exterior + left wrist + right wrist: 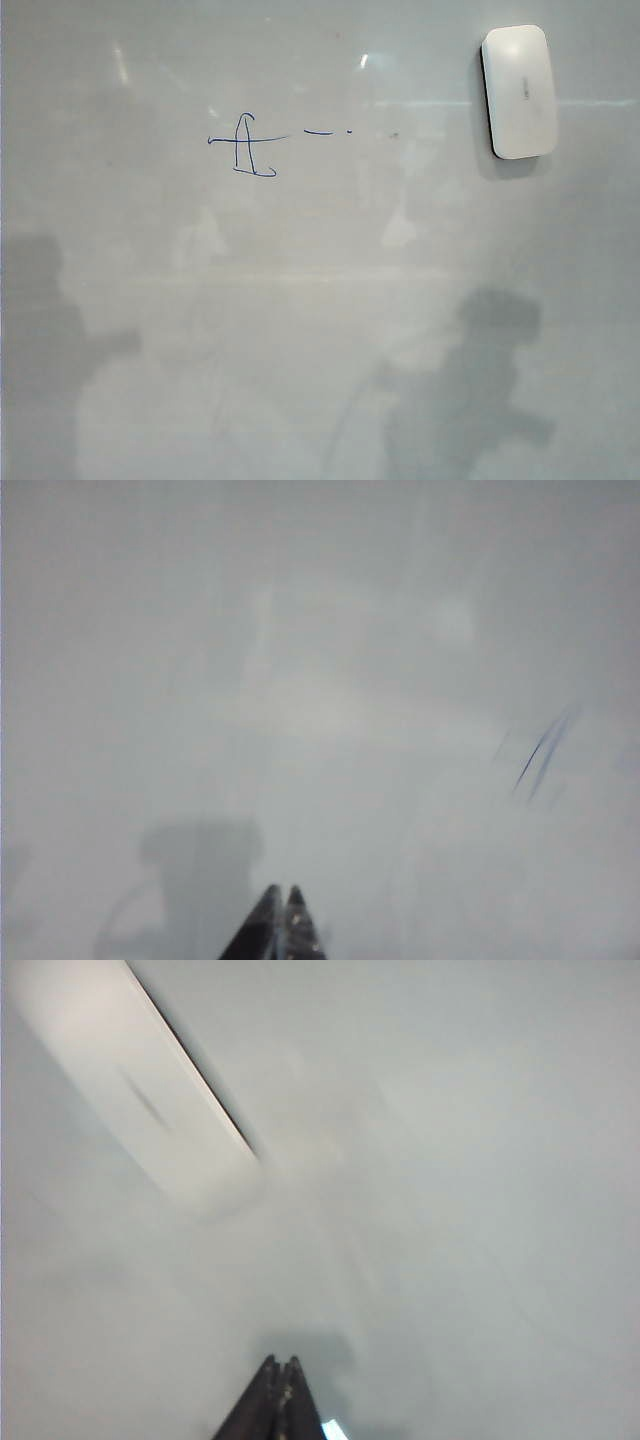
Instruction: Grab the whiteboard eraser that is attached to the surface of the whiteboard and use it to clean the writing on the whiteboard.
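1 whiteboard eraser [519, 91], 2 closed grippers [281, 905] [280, 1372].

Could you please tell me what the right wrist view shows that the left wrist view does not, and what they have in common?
Only the right wrist view shows the whiteboard eraser, blurred, lying flat on the board, apart from the shut right claw. Only the left wrist view shows the writing, blurred blue strokes off to one side of the shut left claw. Both share the pale glossy whiteboard filling the frame, a closed dark claw tip at the frame's edge, and nothing held.
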